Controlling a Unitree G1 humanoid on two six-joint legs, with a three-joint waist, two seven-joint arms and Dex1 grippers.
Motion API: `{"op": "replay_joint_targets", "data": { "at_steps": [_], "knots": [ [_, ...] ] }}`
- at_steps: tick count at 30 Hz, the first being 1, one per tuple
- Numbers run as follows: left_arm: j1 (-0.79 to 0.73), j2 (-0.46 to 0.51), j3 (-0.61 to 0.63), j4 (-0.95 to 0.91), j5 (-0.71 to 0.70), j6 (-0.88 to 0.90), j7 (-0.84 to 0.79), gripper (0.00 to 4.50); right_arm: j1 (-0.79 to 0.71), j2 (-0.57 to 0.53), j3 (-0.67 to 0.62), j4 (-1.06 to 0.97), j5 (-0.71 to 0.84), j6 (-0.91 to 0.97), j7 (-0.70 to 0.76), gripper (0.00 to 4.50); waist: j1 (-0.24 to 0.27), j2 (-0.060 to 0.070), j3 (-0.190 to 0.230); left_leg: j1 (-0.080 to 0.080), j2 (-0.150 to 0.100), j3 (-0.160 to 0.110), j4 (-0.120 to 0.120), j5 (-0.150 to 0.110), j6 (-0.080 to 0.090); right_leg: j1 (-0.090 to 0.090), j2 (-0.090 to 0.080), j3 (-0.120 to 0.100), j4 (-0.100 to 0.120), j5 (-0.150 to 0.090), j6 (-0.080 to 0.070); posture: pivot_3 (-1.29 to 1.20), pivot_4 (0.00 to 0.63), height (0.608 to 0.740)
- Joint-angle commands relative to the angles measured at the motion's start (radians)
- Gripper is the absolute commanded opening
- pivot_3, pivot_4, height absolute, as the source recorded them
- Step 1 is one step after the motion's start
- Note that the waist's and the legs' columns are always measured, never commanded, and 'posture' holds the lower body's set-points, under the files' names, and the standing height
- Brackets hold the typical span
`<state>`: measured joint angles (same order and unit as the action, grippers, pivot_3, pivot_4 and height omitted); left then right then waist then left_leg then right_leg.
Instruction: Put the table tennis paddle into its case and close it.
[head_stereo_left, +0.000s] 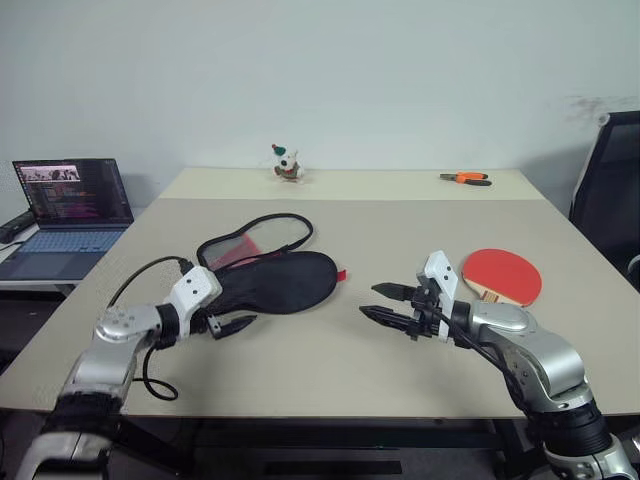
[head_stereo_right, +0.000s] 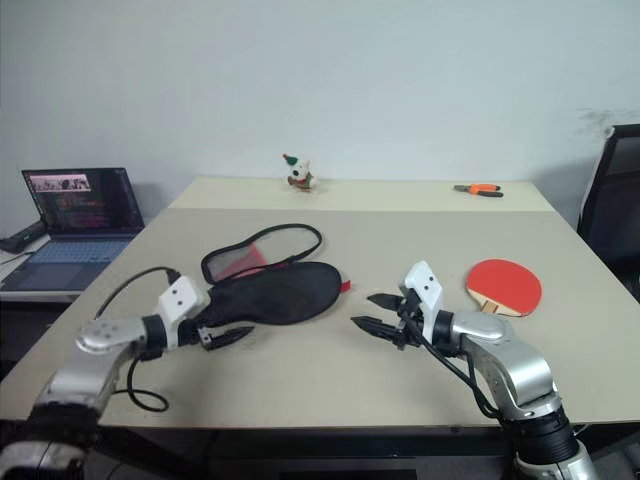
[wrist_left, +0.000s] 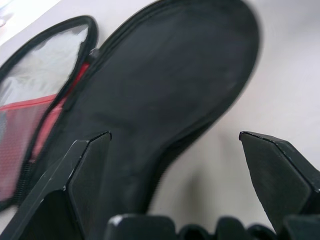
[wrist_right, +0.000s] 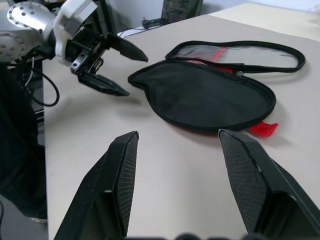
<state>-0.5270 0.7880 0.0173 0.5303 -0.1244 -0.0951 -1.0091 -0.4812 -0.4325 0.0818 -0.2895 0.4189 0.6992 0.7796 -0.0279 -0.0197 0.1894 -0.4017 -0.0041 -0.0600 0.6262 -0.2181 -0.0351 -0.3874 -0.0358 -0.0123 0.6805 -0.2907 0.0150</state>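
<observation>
The case (head_stereo_left: 275, 280) lies open on the table's left half: a black paddle-shaped half nearest me, with its mesh-and-red flap (head_stereo_left: 252, 243) folded out behind it. A red tab (head_stereo_left: 341, 274) pokes out at its right edge. The table tennis paddle (head_stereo_left: 500, 274) rests flat, red face up, to the right. My left gripper (head_stereo_left: 238, 322) is open at the case's near narrow end, its fingers (wrist_left: 85, 170) astride the black edge without holding it. My right gripper (head_stereo_left: 369, 300) is open and empty above the table between case and paddle, pointing at the case (wrist_right: 210, 95).
The beige table (head_stereo_left: 350, 220) also carries a small toy figure (head_stereo_left: 287, 163) and orange-handled pliers (head_stereo_left: 466, 178) at its far edge. An open laptop (head_stereo_left: 70, 205) sits on a lower surface to the left. A black chair (head_stereo_left: 610, 195) stands at the right.
</observation>
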Motion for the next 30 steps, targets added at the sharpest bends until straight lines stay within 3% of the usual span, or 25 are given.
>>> {"op": "replay_joint_targets", "data": {
  "at_steps": [1, 11, 14, 21, 25, 30],
  "knots": [
    [-0.054, 0.022, -0.017, 0.126, 0.047, -0.086, -0.03, 4.5, -0.005, -0.004, -0.018, -0.028, 0.009, -0.027, -0.014, 2.82, -0.001, 0.0, 0.0, 0.0, 0.0, 0.0, 0.0, 0.0, 0.0, 0.0, 0.0, 0.0, 0.0, 0.0, 0.0, 0.0, 0.15, 0.74],
    [-0.101, 0.056, -0.048, 0.321, 0.114, -0.177, -0.094, 4.5, 0.0, -0.002, -0.02, -0.023, 0.006, -0.048, -0.04, 2.82, -0.004, 0.0, 0.0, 0.001, 0.001, 0.003, 0.0, -0.001, 0.001, -0.001, 0.0, 0.001, 0.001, 0.0, 0.0, 0.0, 0.15, 0.74],
    [-0.128, 0.059, -0.044, 0.373, 0.127, -0.188, -0.07, 3.89, -0.003, -0.005, -0.029, -0.009, 0.004, -0.061, -0.047, 2.87, -0.004, 0.0, 0.0, 0.001, 0.002, 0.003, 0.0, -0.001, 0.001, -0.001, 0.0, 0.0, 0.002, 0.0, 0.0, 0.0, 0.15, 0.74],
    [-0.16, 0.054, -0.028, 0.441, 0.125, -0.191, -0.052, 1.46, -0.019, -0.006, -0.05, 0.02, -0.001, -0.09, -0.068, 2.87, -0.004, 0.0, 0.0, 0.001, 0.002, 0.004, 0.001, -0.001, 0.001, -0.001, 0.0, 0.0, 0.002, 0.0, 0.0, 0.0, 0.15, 0.74],
    [-0.148, 0.015, -0.007, 0.351, 0.059, -0.12, -0.099, 0.03, -0.013, -0.016, -0.056, 0.016, 0.001, -0.094, -0.067, 2.87, -0.003, 0.0, 0.0, 0.0, 0.001, 0.004, 0.001, -0.001, 0.001, -0.001, 0.0, 0.0, 0.002, 0.0, 0.0, 0.0, 0.15, 0.74],
    [-0.065, -0.028, 0.012, 0.103, -0.016, 0.033, -0.124, 0.03, 0.017, -0.078, -0.057, -0.027, 0.022, -0.079, -0.014, 2.87, -0.001, 0.0, 0.0, 0.0, 0.0, 0.003, 0.001, -0.001, 0.001, -0.001, 0.0, 0.001, 0.001, 0.001, 0.001, 0.0, 0.15, 0.74]
  ]
}}
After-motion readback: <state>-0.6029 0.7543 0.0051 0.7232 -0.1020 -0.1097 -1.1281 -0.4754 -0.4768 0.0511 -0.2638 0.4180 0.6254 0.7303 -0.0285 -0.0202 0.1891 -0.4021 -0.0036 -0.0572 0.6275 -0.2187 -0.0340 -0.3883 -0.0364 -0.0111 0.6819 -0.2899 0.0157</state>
